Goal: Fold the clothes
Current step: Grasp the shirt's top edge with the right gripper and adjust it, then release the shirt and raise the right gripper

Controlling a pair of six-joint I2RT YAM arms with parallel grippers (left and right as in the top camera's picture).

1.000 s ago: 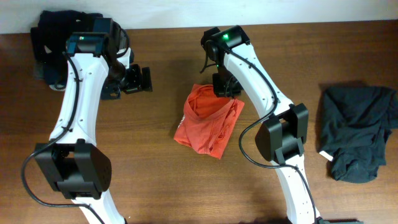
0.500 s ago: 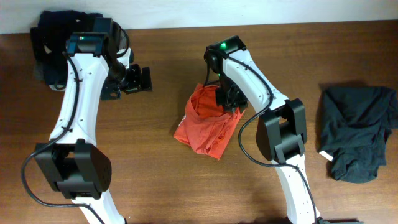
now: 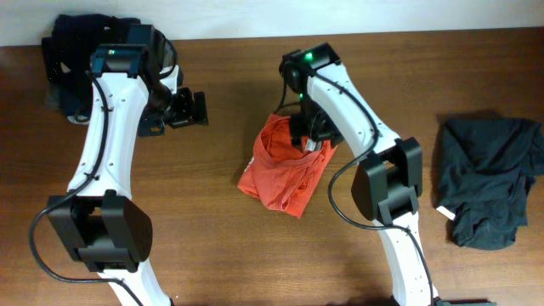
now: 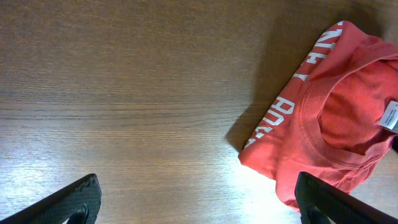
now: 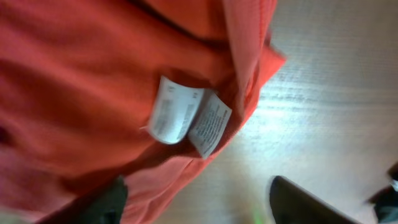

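A red shirt with white lettering lies folded in a compact bundle at the table's middle. My right gripper hangs over its top right corner, open. In the right wrist view the gripper straddles the shirt's edge: one finger is over cloth, the other over bare wood, and two white tags show. My left gripper stands wide open over bare wood, left of the shirt, with nothing between its fingers.
A dark crumpled garment lies at the table's right side. A dark pile of clothes sits at the back left corner behind the left arm. Bare wooden table lies in front of the shirt.
My right gripper came down over the shirt's top right corner and went from shut to open, letting go of the cloth. The left arm has not moved.
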